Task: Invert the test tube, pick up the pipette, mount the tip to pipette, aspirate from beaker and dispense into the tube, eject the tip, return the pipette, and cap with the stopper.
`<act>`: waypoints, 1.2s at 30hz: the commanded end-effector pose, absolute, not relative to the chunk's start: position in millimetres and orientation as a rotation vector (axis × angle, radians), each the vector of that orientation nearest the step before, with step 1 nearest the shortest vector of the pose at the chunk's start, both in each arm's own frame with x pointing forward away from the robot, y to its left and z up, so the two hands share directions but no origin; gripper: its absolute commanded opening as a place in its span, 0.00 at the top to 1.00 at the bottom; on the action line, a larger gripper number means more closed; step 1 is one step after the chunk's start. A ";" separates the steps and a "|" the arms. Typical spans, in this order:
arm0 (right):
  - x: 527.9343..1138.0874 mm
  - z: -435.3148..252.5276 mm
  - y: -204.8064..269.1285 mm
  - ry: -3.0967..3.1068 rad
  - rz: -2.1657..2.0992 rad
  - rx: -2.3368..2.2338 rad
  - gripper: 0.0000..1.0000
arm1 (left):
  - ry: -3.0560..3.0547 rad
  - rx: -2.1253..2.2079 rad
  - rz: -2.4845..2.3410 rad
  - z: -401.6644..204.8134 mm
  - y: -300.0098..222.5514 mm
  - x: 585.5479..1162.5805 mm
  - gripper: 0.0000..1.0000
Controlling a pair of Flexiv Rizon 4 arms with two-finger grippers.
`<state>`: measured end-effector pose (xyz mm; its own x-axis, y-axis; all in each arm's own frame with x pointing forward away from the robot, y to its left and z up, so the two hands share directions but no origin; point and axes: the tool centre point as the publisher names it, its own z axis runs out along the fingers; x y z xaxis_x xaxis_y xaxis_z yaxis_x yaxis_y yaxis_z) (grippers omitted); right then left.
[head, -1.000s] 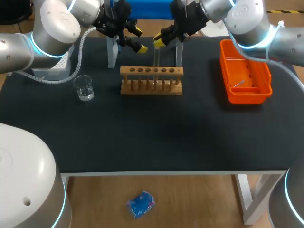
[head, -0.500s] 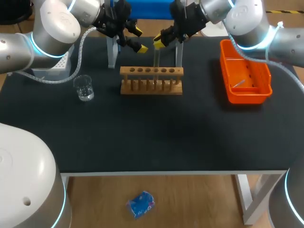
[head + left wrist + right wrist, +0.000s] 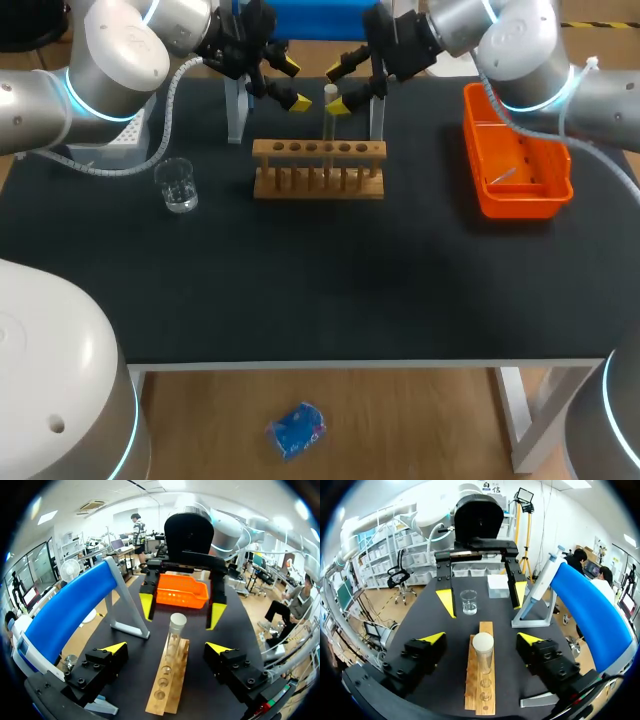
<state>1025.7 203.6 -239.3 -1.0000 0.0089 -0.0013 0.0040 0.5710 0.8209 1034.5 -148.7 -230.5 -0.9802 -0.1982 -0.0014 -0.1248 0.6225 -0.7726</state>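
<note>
A clear test tube (image 3: 329,112) stands upright in the wooden rack (image 3: 318,170), its mouth up. My right gripper (image 3: 337,88) is open, one yellow tip on either side of the tube's top, not touching it. In the right wrist view the tube (image 3: 483,650) rises between my spread fingers (image 3: 432,638). My left gripper (image 3: 294,86) hangs open just left of the tube, facing the right one, and holds nothing. From the left wrist, the tube (image 3: 176,630) is ahead of my open gripper (image 3: 166,649). The pipette (image 3: 540,585) hangs on its blue stand (image 3: 590,605). The beaker (image 3: 179,185) sits left of the rack.
An orange bin (image 3: 515,160) lies at the right of the table. A white box (image 3: 120,140) sits at the back left, behind the beaker. The blue stand's legs (image 3: 236,115) rise just behind the rack. The black mat (image 3: 320,280) spreads in front of the rack.
My right gripper has opened and let go of the test tube, which stays upright in the rack. The left arm has not moved.
</note>
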 end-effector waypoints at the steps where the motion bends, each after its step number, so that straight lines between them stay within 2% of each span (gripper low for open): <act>1: 1016.9 -232.2 198.9 2.737 1.488 -0.007 0.00 | 2.755 -0.275 -1.297 -230.2 -148.6 1035.1 0.00; 10: 1007.3 -217.9 197.6 2.605 1.686 -0.069 0.00 | 2.755 -0.275 -1.297 -230.2 -148.6 1035.1 0.00; 11: 1006.7 -217.1 197.3 2.584 1.721 -0.081 0.10 | 2.755 -0.275 -1.297 -230.2 -148.6 1035.1 0.00; 13: 1006.0 -216.3 197.1 2.553 1.768 -0.093 0.42 | 2.755 -0.275 -1.297 -230.2 -148.6 1035.1 0.00; 14: 1005.8 -216.2 197.2 2.533 1.805 -0.102 0.51 | 2.755 -0.275 -1.297 -230.2 -148.6 1035.1 0.00; 18: 1007.1 -216.6 197.9 2.465 1.904 -0.137 0.73 | 2.755 -0.275 -1.297 -230.2 -148.6 1035.1 0.00; 19: 1008.1 -216.8 198.0 2.450 1.928 -0.141 0.82 | 2.755 -0.275 -1.297 -230.2 -148.6 1035.1 0.00; 20: 1009.2 -216.8 198.2 2.433 1.951 -0.148 0.98 | 2.755 -0.275 -1.297 -230.2 -148.6 1035.1 0.00; 36: 1029.2 -214.2 211.1 2.344 2.118 -0.216 1.00 | 2.755 -0.275 -1.297 -230.2 -148.6 1035.1 0.00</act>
